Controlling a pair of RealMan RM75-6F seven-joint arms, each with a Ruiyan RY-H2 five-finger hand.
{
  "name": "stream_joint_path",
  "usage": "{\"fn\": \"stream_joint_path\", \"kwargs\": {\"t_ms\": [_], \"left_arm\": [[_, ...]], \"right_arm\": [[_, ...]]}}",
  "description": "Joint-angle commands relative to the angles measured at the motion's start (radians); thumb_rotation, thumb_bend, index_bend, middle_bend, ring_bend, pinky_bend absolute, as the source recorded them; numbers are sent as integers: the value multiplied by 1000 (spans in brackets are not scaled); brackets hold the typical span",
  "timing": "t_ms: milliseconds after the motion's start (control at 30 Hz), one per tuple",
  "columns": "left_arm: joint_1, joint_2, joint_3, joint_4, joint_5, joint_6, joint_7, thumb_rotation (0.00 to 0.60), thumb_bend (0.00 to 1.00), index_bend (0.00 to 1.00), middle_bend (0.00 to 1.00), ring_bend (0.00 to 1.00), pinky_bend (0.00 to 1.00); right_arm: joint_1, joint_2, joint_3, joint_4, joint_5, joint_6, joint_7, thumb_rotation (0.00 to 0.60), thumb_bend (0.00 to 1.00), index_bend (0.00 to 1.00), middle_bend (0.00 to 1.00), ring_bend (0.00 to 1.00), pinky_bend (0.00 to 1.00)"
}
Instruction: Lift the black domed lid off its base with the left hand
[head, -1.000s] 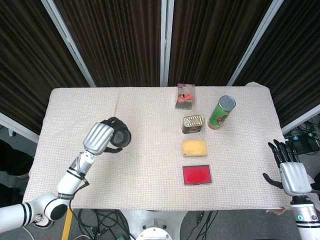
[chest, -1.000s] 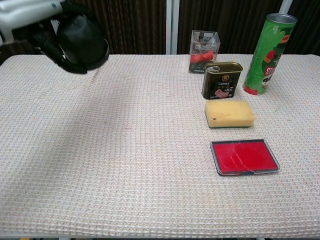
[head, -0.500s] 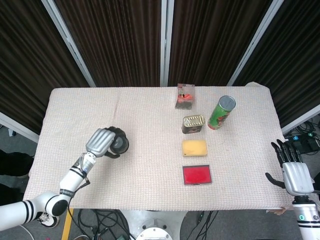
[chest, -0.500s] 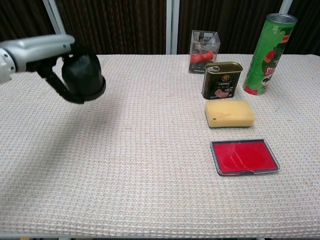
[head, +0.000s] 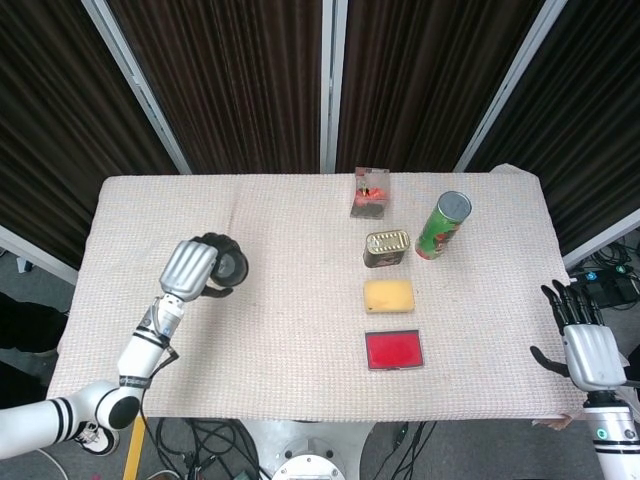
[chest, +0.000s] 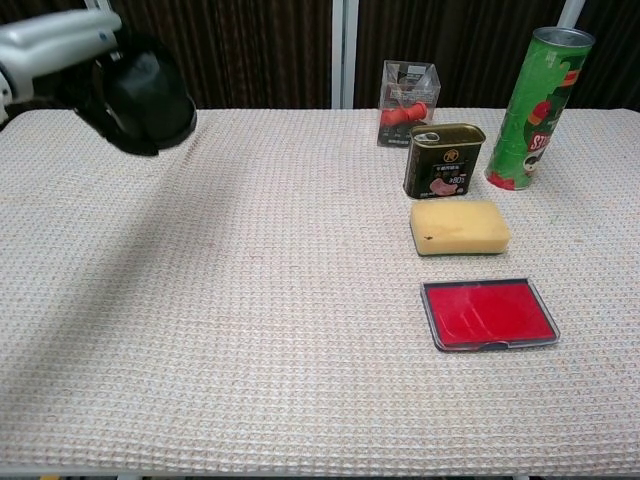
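A tabletop covered in beige waffle-weave cloth carries five things. A dark rectangular tin can stands as the landmark: behind it a clear plastic box with red contents, to its right a tall green cylindrical snack tube, in front a yellow rectangular sponge, then a red flat tray with grey rim.

My left hand is raised over the left part of the worktop, fingers wrapped round the black domed lid, silver back facing up. Its forearm runs back toward the near-left corner. My right hand hangs off the right edge, fingers spread and holding nothing.
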Motion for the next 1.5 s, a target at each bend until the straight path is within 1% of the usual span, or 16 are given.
{"fn": "stream_joint_path", "kwargs": {"t_ms": [33,167,300,367,467,633,733,800,867,967,1067,1100,1167,1267,1400,1500], "left_arm": [[-15,-17,23,47,-26,-62,-14,600,206,489,507,294,439],[-54,-37,16,10,-21,-107,-16,600,206,489,510,299,443],[-113,-98,27,-39,4,-176,-14,600,206,489,511,299,443],[-133,-120,31,-46,28,-181,3,600,207,489,512,301,443],[-142,-115,22,-5,34,-143,67,600,209,489,515,301,442],[-123,-28,-15,150,-147,-138,155,600,209,489,516,301,442],[-118,-5,-43,203,-277,-183,144,600,209,489,518,301,442],[-119,11,-44,149,-291,-213,116,600,209,489,520,301,442],[-118,18,-36,43,-249,-224,84,600,209,489,520,301,442],[-111,18,0,-201,-102,-246,8,600,209,488,524,306,444],[-113,7,27,-295,-6,-260,-36,600,210,488,536,324,456],[-117,5,25,-285,12,-245,-28,600,210,488,538,328,460],[-116,-5,8,-229,-6,-201,-6,600,210,488,539,330,462],[-119,0,-25,-102,-110,-173,13,600,212,488,540,330,462],[-124,-18,-41,104,-206,-128,80,600,212,489,541,330,461],[-118,-28,-26,115,-198,-114,79,600,212,488,541,330,459]], "right_arm": [[3,-7,-4,8,1,-10,2,600,101,0,17,0,0],[5,-14,-5,19,2,-16,5,600,101,0,17,0,0],[5,-14,-2,19,5,-16,2,600,101,0,18,0,0],[5,-13,-3,16,5,-17,-2,600,101,0,18,0,0],[4,-9,-3,10,2,-12,-6,600,101,0,18,0,0],[6,-14,1,23,19,-27,3,600,101,0,19,0,0],[7,-20,-1,26,15,-27,-3,600,101,0,19,0,0],[5,-21,-1,22,9,-17,-9,600,101,0,20,0,0],[5,-20,1,18,9,-15,-14,600,101,0,20,0,0],[5,-20,-2,12,12,-21,-20,600,101,0,20,0,0],[4,-18,-5,9,8,-21,-21,600,101,0,20,0,0],[3,-17,-5,8,7,-18,-19,600,101,0,20,0,0],[2,-15,-4,9,5,-14,-16,600,101,0,20,0,0],[2,-16,-2,15,12,-19,-11,600,101,0,20,0,0],[6,-22,-4,19,16,-31,-16,600,101,0,20,0,0],[8,-26,-6,17,15,-35,-29,600,101,0,20,0,0]]}}
